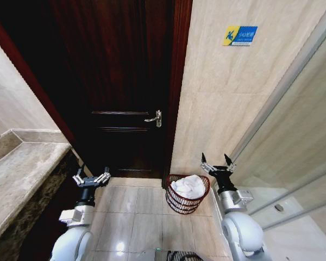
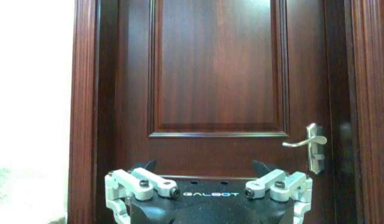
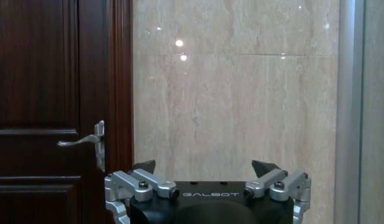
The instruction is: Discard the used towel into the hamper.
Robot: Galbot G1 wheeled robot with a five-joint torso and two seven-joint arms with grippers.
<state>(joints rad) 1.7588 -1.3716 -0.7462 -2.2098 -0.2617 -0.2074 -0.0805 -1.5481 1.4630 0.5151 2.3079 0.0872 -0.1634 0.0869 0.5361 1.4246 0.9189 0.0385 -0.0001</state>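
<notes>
Both sets of jaws stand wide and hold nothing: the right gripper (image 1: 218,163) is raised just beside the hamper (image 1: 180,202), the left gripper (image 1: 91,178) well apart before the dark door (image 1: 119,81). The white towel (image 1: 188,186) already lies heaped in the hamper on the floor. The chief risk I judge is the right arm, so close to the light wire rim, clipping it on any swing or turn and tipping the towel out.

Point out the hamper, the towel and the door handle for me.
hamper (image 1: 180,204): head view, front wire wall below the rim.
towel (image 1: 188,186): head view, middle of the white heap inside the hamper.
door handle (image 1: 154,118): head view, the silver lever.
</notes>
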